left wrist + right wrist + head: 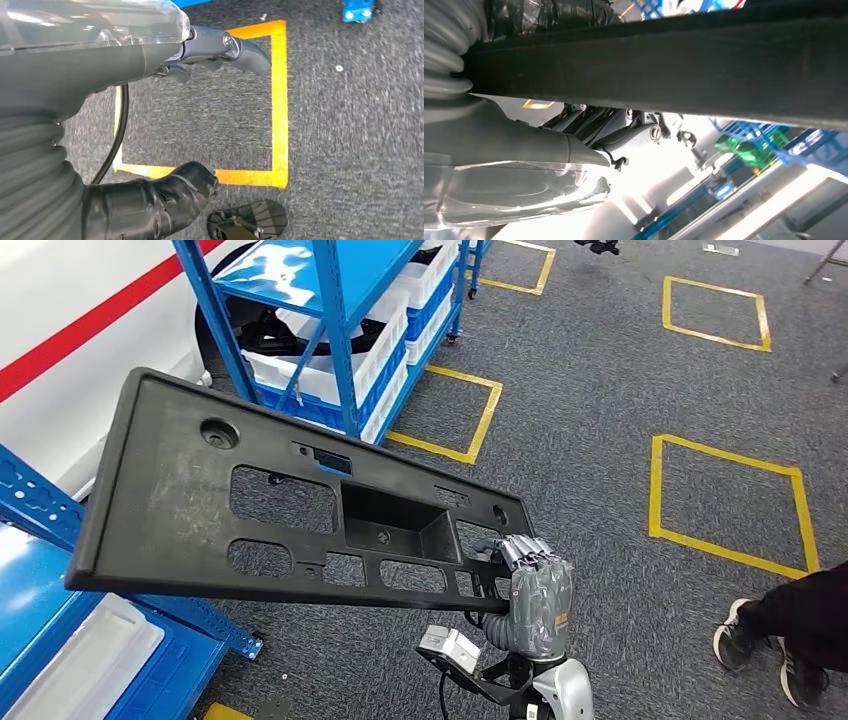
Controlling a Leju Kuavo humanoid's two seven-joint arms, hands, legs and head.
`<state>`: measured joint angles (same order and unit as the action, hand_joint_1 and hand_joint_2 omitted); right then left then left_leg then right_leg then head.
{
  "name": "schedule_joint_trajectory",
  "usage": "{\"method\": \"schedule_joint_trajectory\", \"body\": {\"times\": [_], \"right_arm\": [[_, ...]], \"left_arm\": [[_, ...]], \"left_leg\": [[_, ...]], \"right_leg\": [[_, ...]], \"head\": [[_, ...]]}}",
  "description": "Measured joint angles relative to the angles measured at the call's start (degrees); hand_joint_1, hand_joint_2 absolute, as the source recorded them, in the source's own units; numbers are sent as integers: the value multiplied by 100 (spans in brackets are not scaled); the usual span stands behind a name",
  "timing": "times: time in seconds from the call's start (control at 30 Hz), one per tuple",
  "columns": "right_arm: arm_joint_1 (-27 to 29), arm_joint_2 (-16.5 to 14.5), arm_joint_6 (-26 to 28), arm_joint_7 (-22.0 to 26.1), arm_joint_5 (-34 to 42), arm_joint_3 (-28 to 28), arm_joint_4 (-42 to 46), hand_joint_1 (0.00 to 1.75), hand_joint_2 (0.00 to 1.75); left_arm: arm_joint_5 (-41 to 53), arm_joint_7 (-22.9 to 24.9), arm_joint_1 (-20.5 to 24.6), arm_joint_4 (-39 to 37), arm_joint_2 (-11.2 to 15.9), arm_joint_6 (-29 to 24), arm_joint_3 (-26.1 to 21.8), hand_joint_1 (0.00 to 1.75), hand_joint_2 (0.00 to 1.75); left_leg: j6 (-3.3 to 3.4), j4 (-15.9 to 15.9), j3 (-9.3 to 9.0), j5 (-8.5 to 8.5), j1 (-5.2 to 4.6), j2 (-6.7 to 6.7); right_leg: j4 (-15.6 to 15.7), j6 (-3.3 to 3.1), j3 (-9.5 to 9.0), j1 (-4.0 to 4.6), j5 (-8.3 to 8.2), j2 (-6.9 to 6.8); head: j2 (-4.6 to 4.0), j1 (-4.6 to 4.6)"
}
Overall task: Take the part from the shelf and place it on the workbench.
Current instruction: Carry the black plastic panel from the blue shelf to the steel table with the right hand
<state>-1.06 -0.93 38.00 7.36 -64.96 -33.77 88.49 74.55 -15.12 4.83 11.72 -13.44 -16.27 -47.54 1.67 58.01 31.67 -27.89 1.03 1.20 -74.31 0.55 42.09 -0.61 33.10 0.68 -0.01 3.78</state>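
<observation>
A long, flat black plastic part (300,510), pierced with rectangular cut-outs and a deep central recess, is held up in the air over grey carpet (600,390), tilted and stretching away to the left of the robot's right hand (535,595). That hand grasps the part at its near right end, its fingers (525,552) wrapped over the part's edge. Beyond the part stands a blue metal shelf (330,300) carrying white and blue bins. Yellow tape squares (730,500) are marked on the carpet to the right of the part, and a person's dark shoes (765,650) stand beside the nearest square. The left hand (200,115) hangs above another yellow tape square, its fingers (245,50) apart and holding nothing.
</observation>
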Motion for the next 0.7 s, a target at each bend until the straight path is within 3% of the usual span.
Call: {"method": "schedule_joint_trajectory", "body": {"times": [0.03,0.07,0.1,0.17,0.23,0.3,0.33,0.4,0.47,0.5,0.53,0.57,0.6,0.63,0.7], "right_arm": [[3,2,-1,1,4,0,-11,175,175],[4,3,-1,1,10,0,-22,175,175],[2,4,-2,1,16,0,-29,175,175],[-12,3,-2,1,30,0,-32,175,175],[-28,0,-2,1,40,0,-32,175,175],[-31,-5,-2,1,50,0,-33,175,175],[-31,-10,-1,1,55,0,-35,175,175],[-54,-31,-1,1,60,-6,-44,175,175],[-77,-61,-2,3,60,-18,-60,175,175],[-79,-71,-2,4,60,-23,-71,175,175],[-78,-75,-2,4,60,-24,-83,175,175],[-77,-75,-2,3,60,-24,-95,175,175],[-77,-75,-2,3,60,-24,-104,175,175],[-77,-78,-2,3,60,-24,-109,175,175],[-83,-85,-2,3,60,-25,-111,175,175]], "left_arm": [[-4,-1,0,0,1,1,-1,0,175],[-7,-2,3,0,1,0,-1,0,175],[-8,-2,6,0,-1,0,-2,0,175],[-10,-3,11,0,-2,1,-2,0,175],[-11,-3,13,0,-1,1,-4,0,175],[-11,-3,17,0,-3,1,-7,0,175],[-11,-3,19,0,-2,2,-8,0,175],[-13,-5,18,0,1,4,-12,0,175],[-15,-8,-1,0,10,7,-13,0,175],[-16,-7,-14,0,16,8,-14,0,175],[-17,-7,-24,0,21,8,-16,0,175],[-18,-5,-30,0,26,8,-18,0,175],[-18,-5,-30,0,30,8,-19,0,175],[-19,-5,-28,0,34,8,-19,0,175],[-19,-4,-27,-1,43,10,-20,0,175]], "left_leg": [[0,3,-1,-8,-7,75],[-4,6,-5,-18,-12,145],[-11,7,-17,-29,-16,209],[-41,10,-47,-58,-32,320],[-85,7,-70,-80,-49,415],[-138,-6,-90,-97,-55,508],[-165,18,-93,-130,-48,477],[-205,331,32,-353,-34,242],[-221,1032,363,-701,-22,-6],[-231,1359,532,-805,-21,-47],[-239,1531,636,-804,-18,-63],[-245,1490,642,-691,-12,-69],[-248,1246,552,-491,-2,-88],[-249,874,402,-277,16,-163],[-238,279,144,-61,45,-431]], "right_leg": [[-98,2,49,-7,-14,-19],[18,-5,-14,-9,-125,-40],[342,-24,-192,-6,-307,-83],[1125,-87,-610,51,-573,-322],[1478,-144,-782,121,-623,-455],[1510,-193,-778,129,-642,-338],[1544,-221,-792,115,-661,-277],[1613,-296,-823,74,-706,-155],[1618,-334,-824,68,-716,-28],[1609,-341,-821,69,-714,50],[1596,-341,-820,69,-710,134],[1578,-335,-819,66,-703,219],[1553,-322,-819,59,-691,306],[1521,-301,-816,48,-673,385],[1437,-235,-772,37,-638,527]], "head": [[0,0],[0,0],[0,0],[0,-1],[0,-1],[0,-3],[0,-2],[-1,-6],[0,-8],[-1,-7],[0,-7],[0,-8],[-1,-8],[0,-8],[0,-7]]}}
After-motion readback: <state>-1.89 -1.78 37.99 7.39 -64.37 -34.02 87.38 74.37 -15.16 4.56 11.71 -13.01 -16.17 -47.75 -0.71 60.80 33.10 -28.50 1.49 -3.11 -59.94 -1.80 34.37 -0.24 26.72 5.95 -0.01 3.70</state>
